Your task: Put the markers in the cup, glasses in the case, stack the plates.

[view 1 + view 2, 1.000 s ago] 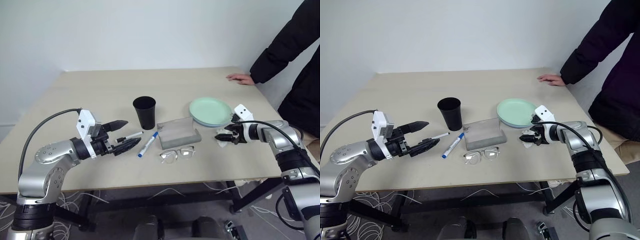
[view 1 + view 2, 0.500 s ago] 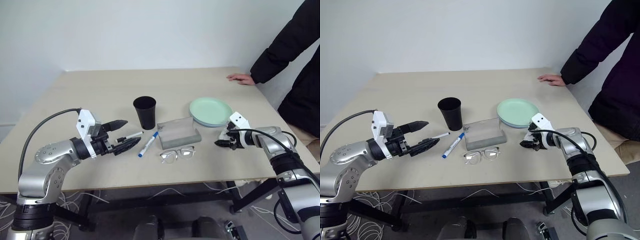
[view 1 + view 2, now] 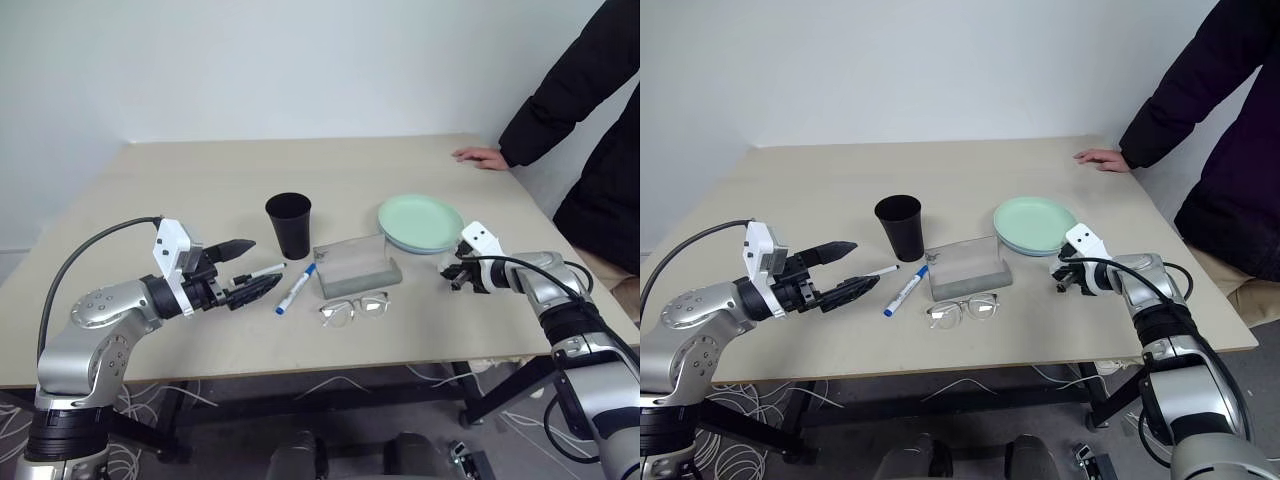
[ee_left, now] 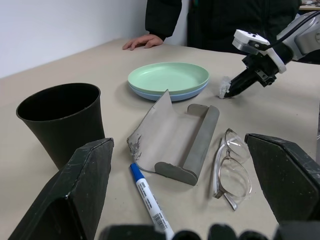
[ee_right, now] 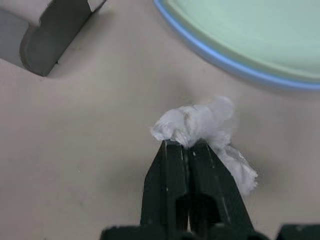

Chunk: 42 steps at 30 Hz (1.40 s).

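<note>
The mint green plate lies on the light blue plate at the table's right. The black cup stands mid-table. Beside it lies the grey case with its lid lifted. The glasses rest in front of the case. A blue-capped marker and a black-capped marker lie left of the case. My left gripper hovers open just left of the markers, holding nothing. My right gripper is low by the plates' near edge, shut on a crumpled white tissue.
A person in a dark sleeve stands at the right, one hand resting on the table's far right corner. The table's front edge runs well below both grippers.
My right gripper sank a little toward the table and shut on the white tissue. The left arm kept still.
</note>
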{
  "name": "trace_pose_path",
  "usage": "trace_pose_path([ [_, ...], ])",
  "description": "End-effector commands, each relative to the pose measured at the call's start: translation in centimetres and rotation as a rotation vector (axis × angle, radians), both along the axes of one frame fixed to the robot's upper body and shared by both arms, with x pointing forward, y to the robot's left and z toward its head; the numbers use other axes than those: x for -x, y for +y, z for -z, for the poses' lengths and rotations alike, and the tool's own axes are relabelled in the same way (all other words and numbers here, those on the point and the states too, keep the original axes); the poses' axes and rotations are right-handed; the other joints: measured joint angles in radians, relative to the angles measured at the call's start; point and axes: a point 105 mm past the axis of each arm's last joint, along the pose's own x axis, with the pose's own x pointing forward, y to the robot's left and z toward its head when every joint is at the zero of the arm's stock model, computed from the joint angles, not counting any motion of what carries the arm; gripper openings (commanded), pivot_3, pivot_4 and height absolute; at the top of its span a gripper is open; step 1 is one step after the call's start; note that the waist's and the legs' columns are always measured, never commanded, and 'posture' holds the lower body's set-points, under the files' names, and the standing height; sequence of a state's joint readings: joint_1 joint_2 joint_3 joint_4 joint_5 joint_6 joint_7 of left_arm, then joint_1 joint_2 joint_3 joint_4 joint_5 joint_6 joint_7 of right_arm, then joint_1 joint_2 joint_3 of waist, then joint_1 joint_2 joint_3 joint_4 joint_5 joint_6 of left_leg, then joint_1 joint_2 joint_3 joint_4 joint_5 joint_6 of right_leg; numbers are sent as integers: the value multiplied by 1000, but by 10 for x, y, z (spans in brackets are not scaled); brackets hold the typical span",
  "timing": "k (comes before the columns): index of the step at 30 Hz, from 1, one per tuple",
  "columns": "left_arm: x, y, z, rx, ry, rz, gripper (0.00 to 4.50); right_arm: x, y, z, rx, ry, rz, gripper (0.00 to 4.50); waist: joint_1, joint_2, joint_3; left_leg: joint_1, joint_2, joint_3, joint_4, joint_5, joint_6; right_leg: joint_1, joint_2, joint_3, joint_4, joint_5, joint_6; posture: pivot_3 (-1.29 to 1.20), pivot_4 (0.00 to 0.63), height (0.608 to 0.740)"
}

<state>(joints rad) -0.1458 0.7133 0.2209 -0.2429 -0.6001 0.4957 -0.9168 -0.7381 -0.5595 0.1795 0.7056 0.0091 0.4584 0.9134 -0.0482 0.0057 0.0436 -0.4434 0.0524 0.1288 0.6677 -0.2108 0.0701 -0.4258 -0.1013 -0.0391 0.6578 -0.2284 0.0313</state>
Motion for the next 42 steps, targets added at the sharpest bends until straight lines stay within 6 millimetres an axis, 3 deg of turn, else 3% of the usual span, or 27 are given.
trace_pose_path([
  [1, 1, -2, -14, -1, -65, 10, 4500, -11, 5, -25, -27, -74, -20, 43, 0, 0, 0, 0, 0, 0, 0, 0, 0, 0, 0, 0, 0, 0, 0, 0, 0, 740],
  [6, 0, -1, -15, -4, -69, 8, 4500, -24, 30, -64, -129, -170, -83, 43, -4, 0, 0, 0, 0, 0, 0, 0, 0, 0, 0, 0, 0, 0, 0, 0, 0, 740],
  [11, -1, -1, -16, -4, -70, 10, 4500, -41, 49, -87, -181, -233, -75, 43, -5, 0, 0, 0, 1, -1, -1, 1, -1, 0, 1, 0, 1, 0, 0, 0, 0, 740],
  [16, -2, -3, -17, -4, -74, 12, 4500, -63, 60, -85, -96, -298, -3, 43, -3, 0, 0, 0, 2, 0, -1, 1, -2, -1, 1, -1, 0, 1, -2, 0, 0, 740],
  [25, 1, -2, -18, -6, -78, -1, 4500, -78, 60, -83, -29, -381, 92, 43, -6, 0, 0, -1, 2, 1, -3, 5, -8, -1, 1, -1, 0, 3, 0, 0, 0, 740],
  [28, 1, -1, -18, -6, -79, -5, 4500, -80, 58, -83, -18, -399, 120, 636, -6, 0, 0, -1, 2, 1, -6, 7, -10, -1, 1, -1, 0, 3, 0, 0, 0, 740],
  [35, 1, -1, -18, -7, -78, -7, 4500, -83, 55, -83, 3, -426, 161, 3021, -6, 0, 0, -1, 2, 1, -6, 8, -11, -1, 1, -1, 0, 3, 0, 0, 0, 740],
  [39, 1, -4, -17, -9, -75, -3, 4500, -84, 50, -94, -6, -458, 164, 4353, -6, 0, 0, -1, 2, 1, -6, 8, -11, -1, 1, -1, 0, 3, 0, 0, 0, 740],
  [42, 2, -11, -14, -9, -63, 20, 4500, -84, 46, -110, -54, -491, 139, 4431, -6, 0, 0, -1, 2, 1, -6, 8, -11, -1, 1, -1, 0, 3, 0, 0, 0, 740],
])
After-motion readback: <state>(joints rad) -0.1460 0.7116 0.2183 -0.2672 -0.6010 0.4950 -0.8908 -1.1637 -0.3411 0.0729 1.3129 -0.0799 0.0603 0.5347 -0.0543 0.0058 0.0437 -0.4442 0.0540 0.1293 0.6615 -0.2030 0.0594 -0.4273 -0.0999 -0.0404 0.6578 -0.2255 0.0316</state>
